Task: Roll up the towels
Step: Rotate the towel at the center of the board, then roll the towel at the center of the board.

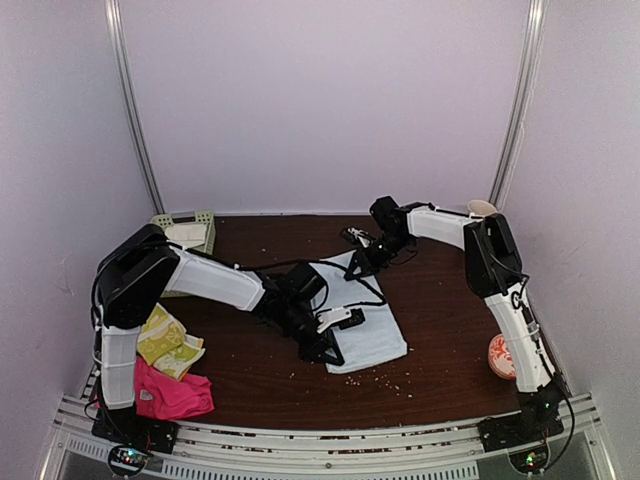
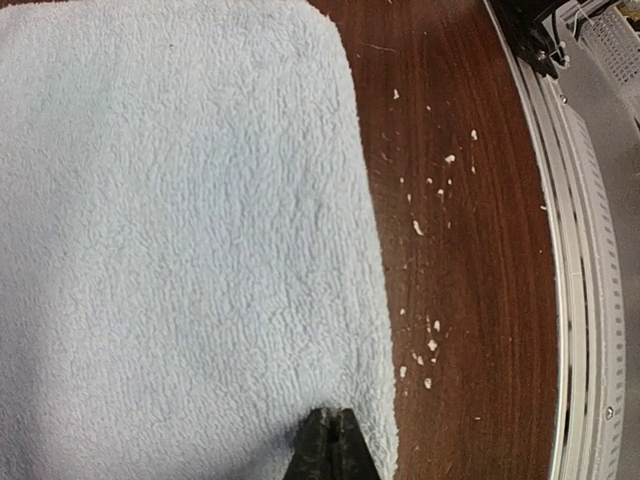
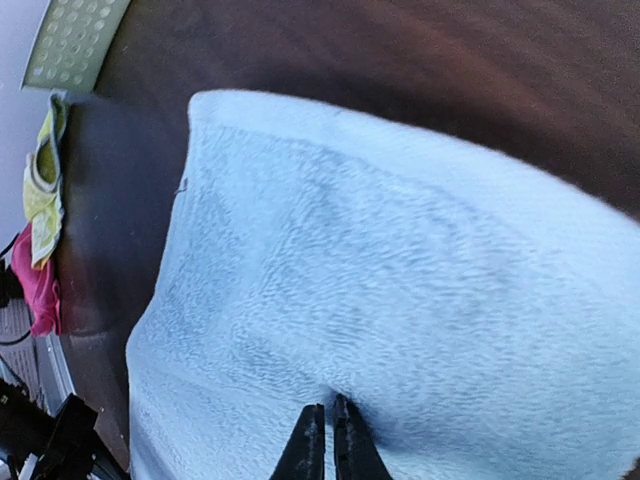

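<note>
A pale blue towel (image 1: pixel 375 330) lies spread on the dark wooden table (image 1: pixel 450 300). My left gripper (image 1: pixel 325 350) is at its near left edge. In the left wrist view the left gripper (image 2: pixel 335 415) is shut, pinching the towel (image 2: pixel 180 220) near its corner. My right gripper (image 1: pixel 358 262) is at the towel's far edge. In the right wrist view the right gripper (image 3: pixel 327 408) is shut on puckered towel (image 3: pixel 400 270). A yellow-green patterned towel (image 1: pixel 168 342) and a hot-pink towel (image 1: pixel 170 393) lie at the near left.
A pale green slotted basket (image 1: pixel 205 222) with something white inside stands at the back left. A cup (image 1: pixel 482 208) sits at the back right and a red-and-white object (image 1: pixel 500 357) by the right arm. Crumbs (image 2: pixel 425 350) lie near the front rail (image 2: pixel 580 300).
</note>
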Robot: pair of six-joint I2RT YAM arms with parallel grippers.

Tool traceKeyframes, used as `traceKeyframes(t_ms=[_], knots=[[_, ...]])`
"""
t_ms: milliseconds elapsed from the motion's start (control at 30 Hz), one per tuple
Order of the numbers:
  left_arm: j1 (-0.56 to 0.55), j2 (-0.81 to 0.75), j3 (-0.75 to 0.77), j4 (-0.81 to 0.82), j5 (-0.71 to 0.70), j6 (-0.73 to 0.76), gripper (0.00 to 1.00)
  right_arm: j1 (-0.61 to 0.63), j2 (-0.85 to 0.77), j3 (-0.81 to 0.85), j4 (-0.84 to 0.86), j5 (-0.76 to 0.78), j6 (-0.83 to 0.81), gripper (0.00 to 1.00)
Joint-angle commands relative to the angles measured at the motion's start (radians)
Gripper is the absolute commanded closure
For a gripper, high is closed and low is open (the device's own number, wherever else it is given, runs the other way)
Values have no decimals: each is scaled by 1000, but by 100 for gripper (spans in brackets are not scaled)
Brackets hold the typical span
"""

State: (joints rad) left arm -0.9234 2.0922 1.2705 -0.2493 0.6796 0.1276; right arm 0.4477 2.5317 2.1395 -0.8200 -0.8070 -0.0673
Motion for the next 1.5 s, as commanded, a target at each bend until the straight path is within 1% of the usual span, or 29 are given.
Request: traceKeyframes(t_ms=[0, 133, 167, 267, 367, 467, 500, 567, 633, 667, 733, 800, 867, 933, 1000, 1067, 1100, 1167, 1233, 1267, 1333, 1400, 1467], knots=[[6, 42, 37, -119, -131, 85, 100, -49, -17, 0, 70, 146, 75, 94], [12, 44, 51, -104, -246, 72, 100, -57, -17, 3, 67, 198, 80, 94], [14, 44, 54, -97, -271, 61, 100, -58, -18, 0, 67, 200, 80, 93], [20, 28, 39, -57, -304, 33, 100, -57, -16, -11, 70, 215, 81, 86], [20, 3, 19, -23, -279, 23, 100, -56, -20, 11, 51, 116, 41, 78], [20, -47, 9, -12, -290, 26, 94, -55, -73, 35, 28, 21, -7, 69], [20, -71, 6, -9, -302, 27, 91, -56, -98, 36, 19, 6, -25, 66], [18, -128, -6, 7, -324, 29, 89, -58, -163, 20, -19, -12, -74, 59], [18, -207, -43, 43, -350, 19, 84, -62, -251, -78, -49, -25, -137, 55], [18, -243, -68, 72, -366, 11, 82, -65, -309, -169, -35, -29, -160, 55], [17, -310, -131, 145, -375, -5, 79, -71, -455, -353, 9, -36, -209, 55], [17, -364, -190, 203, -396, -43, 78, -69, -557, -520, 11, -39, -271, 56], [16, -404, -245, 246, -420, -78, 76, -67, -623, -644, -24, -38, -342, 60], [17, -437, -305, 295, -439, -98, 72, -64, -658, -727, -85, -60, -412, 64], [13, -442, -343, 304, -423, -87, 62, -61, -672, -793, -131, -94, -468, 67], [-5, -426, -328, 274, -489, -89, 49, -50, -669, -837, -158, -117, -512, 69], [-12, -420, -326, 268, -492, -78, 46, -41, -660, -847, -185, -131, -548, 70], [-18, -413, -320, 275, -512, -62, 46, -19, -627, -849, -237, -151, -602, 71], [-20, -409, -321, 289, -524, -39, 46, -7, -591, -849, -244, -156, -604, 74], [-38, -400, -314, 298, -553, 19, 49, -6, -530, -848, -218, -146, -550, 78], [-51, -388, -296, 286, -556, 76, 52, -7, -497, -854, -162, -79, -469, 83], [-71, -363, -264, 261, -567, 146, 54, -14, -485, -875, -88, -2, -377, 85], [-94, -329, -235, 242, -585, 204, 54, -25, -472, -887, -58, 36, -332, 85]])
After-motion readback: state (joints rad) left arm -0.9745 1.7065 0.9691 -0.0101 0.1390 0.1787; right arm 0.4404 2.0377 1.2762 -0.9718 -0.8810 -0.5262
